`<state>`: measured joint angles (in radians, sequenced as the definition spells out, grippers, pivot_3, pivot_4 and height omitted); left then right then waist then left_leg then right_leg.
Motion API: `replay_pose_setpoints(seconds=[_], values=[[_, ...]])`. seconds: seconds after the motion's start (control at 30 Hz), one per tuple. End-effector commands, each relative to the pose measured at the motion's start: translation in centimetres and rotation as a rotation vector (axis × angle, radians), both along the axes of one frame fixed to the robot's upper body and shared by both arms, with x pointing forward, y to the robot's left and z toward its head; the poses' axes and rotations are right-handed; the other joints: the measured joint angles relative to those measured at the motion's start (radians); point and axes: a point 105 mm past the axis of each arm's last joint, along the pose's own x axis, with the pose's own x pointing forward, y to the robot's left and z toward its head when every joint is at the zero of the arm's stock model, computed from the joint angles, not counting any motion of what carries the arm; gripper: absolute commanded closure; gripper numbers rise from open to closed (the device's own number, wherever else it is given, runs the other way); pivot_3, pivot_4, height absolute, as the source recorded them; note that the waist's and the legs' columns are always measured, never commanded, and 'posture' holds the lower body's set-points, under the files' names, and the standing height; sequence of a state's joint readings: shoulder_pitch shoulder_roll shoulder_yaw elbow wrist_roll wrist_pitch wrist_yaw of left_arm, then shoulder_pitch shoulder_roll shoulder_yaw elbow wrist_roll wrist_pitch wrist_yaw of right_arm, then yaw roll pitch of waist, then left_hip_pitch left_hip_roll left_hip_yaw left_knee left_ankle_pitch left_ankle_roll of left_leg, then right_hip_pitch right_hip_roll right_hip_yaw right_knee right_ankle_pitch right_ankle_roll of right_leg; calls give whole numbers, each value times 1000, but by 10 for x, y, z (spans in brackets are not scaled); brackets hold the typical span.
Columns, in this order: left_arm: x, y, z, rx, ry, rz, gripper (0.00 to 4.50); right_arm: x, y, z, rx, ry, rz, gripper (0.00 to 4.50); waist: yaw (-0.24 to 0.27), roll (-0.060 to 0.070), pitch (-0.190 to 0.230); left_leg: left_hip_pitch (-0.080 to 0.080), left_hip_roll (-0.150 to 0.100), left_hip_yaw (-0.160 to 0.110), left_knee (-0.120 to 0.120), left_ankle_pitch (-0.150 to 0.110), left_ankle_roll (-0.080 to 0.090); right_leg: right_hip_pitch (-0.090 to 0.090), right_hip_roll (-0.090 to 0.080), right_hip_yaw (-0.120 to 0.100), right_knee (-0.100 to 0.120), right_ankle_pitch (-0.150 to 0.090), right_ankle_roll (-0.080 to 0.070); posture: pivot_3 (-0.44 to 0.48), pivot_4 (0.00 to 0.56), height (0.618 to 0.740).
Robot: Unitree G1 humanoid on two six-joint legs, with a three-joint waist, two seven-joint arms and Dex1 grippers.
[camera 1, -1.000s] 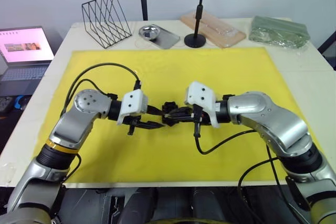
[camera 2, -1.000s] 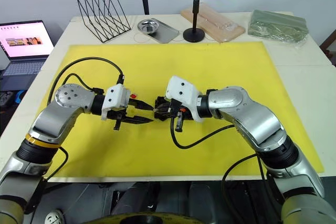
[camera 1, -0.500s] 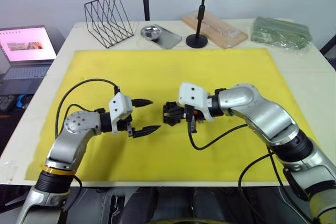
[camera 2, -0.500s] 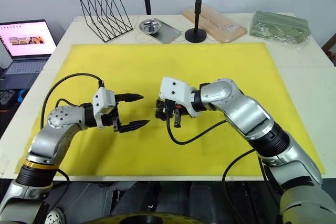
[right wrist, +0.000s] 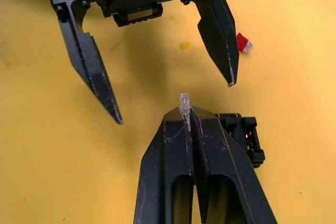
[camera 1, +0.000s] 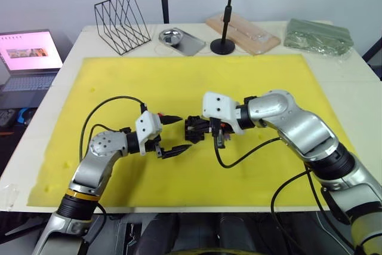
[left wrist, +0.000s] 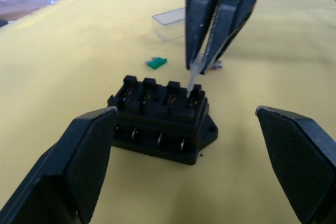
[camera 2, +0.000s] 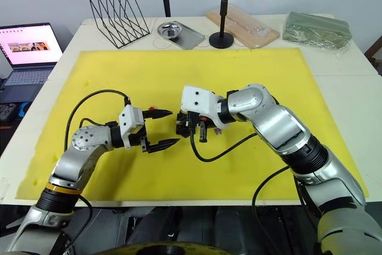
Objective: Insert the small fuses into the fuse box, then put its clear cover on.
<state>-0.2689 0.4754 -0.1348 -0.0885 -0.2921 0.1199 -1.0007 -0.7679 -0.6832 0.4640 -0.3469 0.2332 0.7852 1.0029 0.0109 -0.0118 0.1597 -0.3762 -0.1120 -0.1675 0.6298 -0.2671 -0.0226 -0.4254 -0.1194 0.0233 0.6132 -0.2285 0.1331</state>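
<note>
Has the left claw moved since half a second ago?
Yes. The left claw, open, has shifted toward the fuse box, judged against the yellow mat's edges; its tips now nearly flank it.

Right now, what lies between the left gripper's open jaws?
In the left wrist view, the fuse box sits between them, untouched, with bare yellow mat on either side.

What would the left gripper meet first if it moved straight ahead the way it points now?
Probably the small black plastic fuse box, which sits on the yellow mat between the open left gripper's fingers, straight ahead.
</note>
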Motion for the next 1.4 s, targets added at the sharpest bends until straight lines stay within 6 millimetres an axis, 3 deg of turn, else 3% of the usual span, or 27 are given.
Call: replay_pose_setpoints(seconds=[0.03,1.4], values=[[2,-1,6,-6,-42,4,41,-3,3,4,-11,-36,28,4500,0,0,0,0,0,0,0,0,0,0,0,0,0,0,0,0,150,740],[4,-4,10,2,-54,1,41,5,-3,-19,-81,-9,19,4500,0,0,0,0,0,0,0,0,0,0,0,0,0,0,0,0,150,740]])
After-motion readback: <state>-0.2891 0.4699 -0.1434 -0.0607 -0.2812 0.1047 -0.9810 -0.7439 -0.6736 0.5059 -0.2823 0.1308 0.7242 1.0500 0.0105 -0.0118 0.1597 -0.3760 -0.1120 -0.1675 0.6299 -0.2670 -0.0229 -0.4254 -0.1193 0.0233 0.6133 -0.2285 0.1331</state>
